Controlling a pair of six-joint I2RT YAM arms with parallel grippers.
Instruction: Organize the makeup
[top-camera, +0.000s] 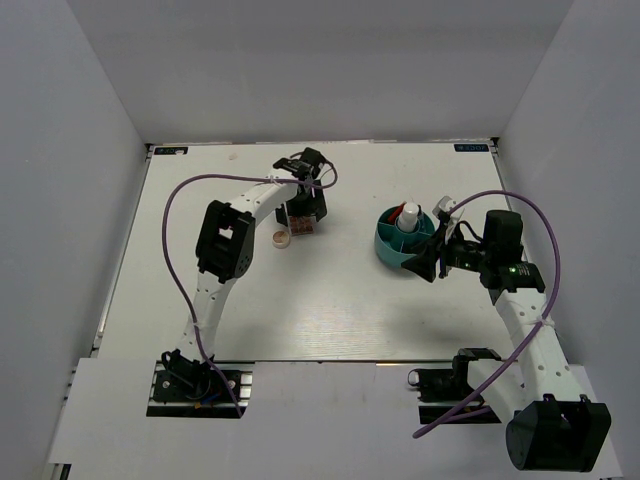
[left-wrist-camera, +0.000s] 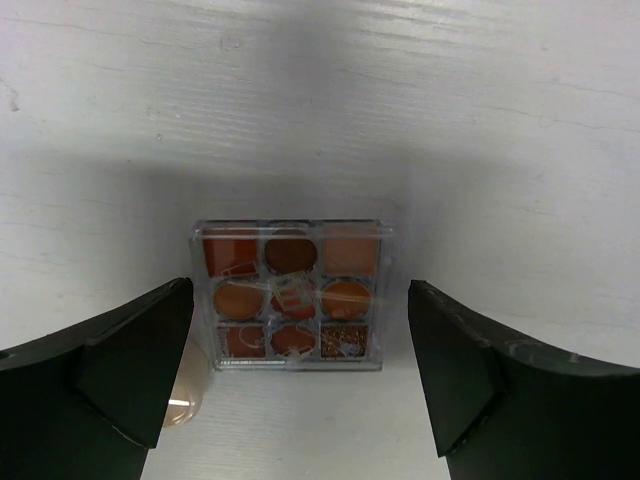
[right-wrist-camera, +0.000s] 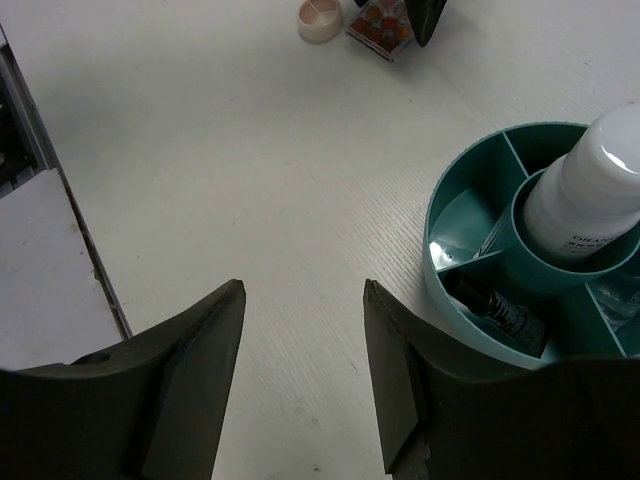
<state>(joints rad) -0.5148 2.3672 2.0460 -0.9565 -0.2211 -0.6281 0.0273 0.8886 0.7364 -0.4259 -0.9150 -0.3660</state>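
A square clear palette (left-wrist-camera: 290, 295) of orange and brown pans lies flat on the white table. My left gripper (left-wrist-camera: 299, 290) hangs over it, open wide, one finger on each side and neither touching it. A round beige compact (left-wrist-camera: 180, 405) sits by the left finger. From above, the palette (top-camera: 303, 226) and compact (top-camera: 282, 238) lie under the left gripper (top-camera: 305, 205). My right gripper (right-wrist-camera: 303, 290) stands open and holds nothing, beside the teal tub (right-wrist-camera: 440, 280). In the tub are a white bottle (right-wrist-camera: 590, 190) and a black tube (right-wrist-camera: 495, 305).
The teal divided tub (top-camera: 385, 250) stands right of centre with the white bottle (top-camera: 408, 217) upright in its middle cup. White walls close in the table on three sides. A purple cable loops over each arm.
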